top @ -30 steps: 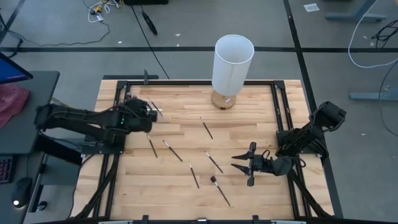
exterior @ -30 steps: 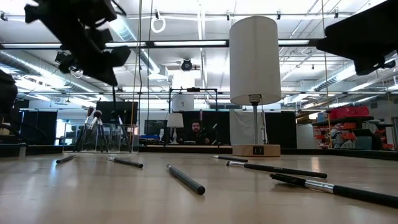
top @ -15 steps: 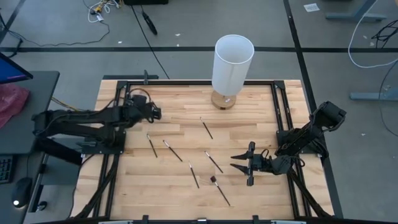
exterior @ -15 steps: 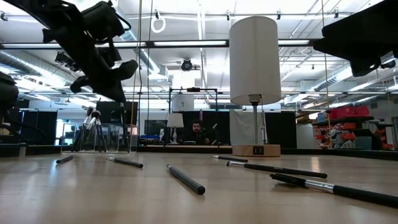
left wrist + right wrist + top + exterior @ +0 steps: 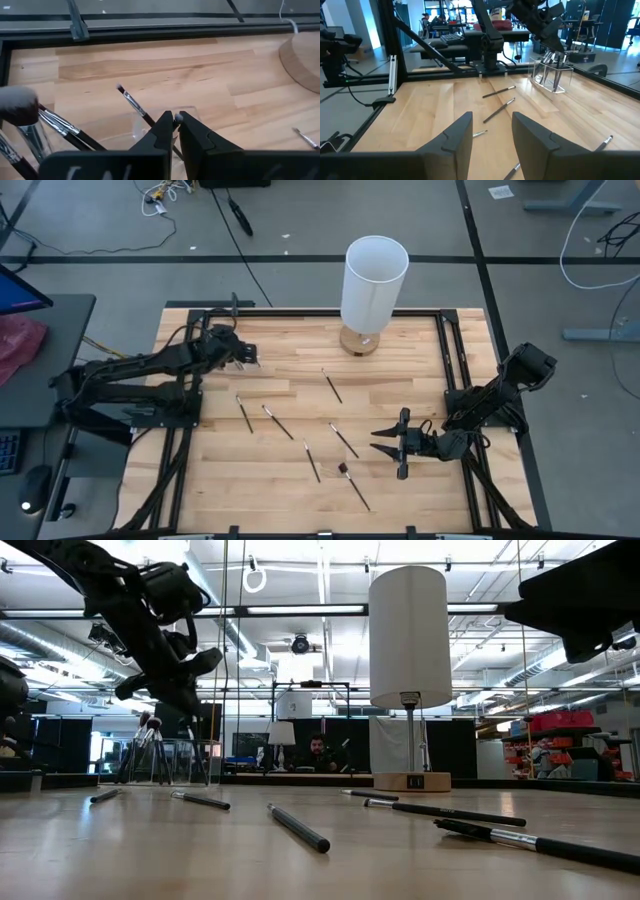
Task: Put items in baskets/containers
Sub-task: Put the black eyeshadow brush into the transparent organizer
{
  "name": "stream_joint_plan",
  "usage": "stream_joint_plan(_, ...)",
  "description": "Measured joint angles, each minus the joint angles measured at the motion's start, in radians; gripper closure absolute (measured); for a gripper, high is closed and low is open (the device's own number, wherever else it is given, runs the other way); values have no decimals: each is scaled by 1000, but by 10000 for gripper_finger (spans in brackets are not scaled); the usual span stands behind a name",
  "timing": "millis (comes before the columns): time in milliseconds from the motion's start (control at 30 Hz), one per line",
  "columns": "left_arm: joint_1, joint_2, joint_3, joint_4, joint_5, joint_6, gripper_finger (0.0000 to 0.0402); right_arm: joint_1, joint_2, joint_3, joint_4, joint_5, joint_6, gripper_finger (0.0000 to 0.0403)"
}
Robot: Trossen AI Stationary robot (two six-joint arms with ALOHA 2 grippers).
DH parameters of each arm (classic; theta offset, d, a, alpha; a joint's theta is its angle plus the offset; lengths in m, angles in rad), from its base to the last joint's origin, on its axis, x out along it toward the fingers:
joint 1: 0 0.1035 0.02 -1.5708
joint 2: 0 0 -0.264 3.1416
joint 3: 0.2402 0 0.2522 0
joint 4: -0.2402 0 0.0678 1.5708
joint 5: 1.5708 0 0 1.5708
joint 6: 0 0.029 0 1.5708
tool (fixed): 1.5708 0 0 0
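I see the left tool hovering over the clear plastic container at the desk corner far left of the white cylinder, its fingers pressed together with a thin makeup brush between them. Several makeup brushes stand inside the container. Loose brushes lie scattered on the desk below the white cylinder. The right tool rests just beside them, fingers spread apart and empty.
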State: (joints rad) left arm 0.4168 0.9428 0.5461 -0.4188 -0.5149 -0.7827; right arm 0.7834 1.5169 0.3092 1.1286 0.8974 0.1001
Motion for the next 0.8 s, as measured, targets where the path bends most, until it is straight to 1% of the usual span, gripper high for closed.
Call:
stream_joint_plan(133, 1, 0, 0, 0, 0, 17, 371, 0, 0, 0, 0, 0, 0, 265)
stream_joint_plan(300, 1, 0, 0, -13, -13, 20, 340, 0, 0, 0, 0, 0, 0, 266)
stream_joint_plan(533, 1, 0, 0, -81, -116, 9, 295, 0, 0, 0, 0, 0, 0, 266)
stream_joint_plan(633, 1, 0, 0, -78, -156, 18, 285, 0, 0, 0, -1, 0, 0, 266)
stream_joint_plan(800, 1, -1, 3, -44, -195, 88, 273, 0, 0, 0, -1, 0, 0, 266)
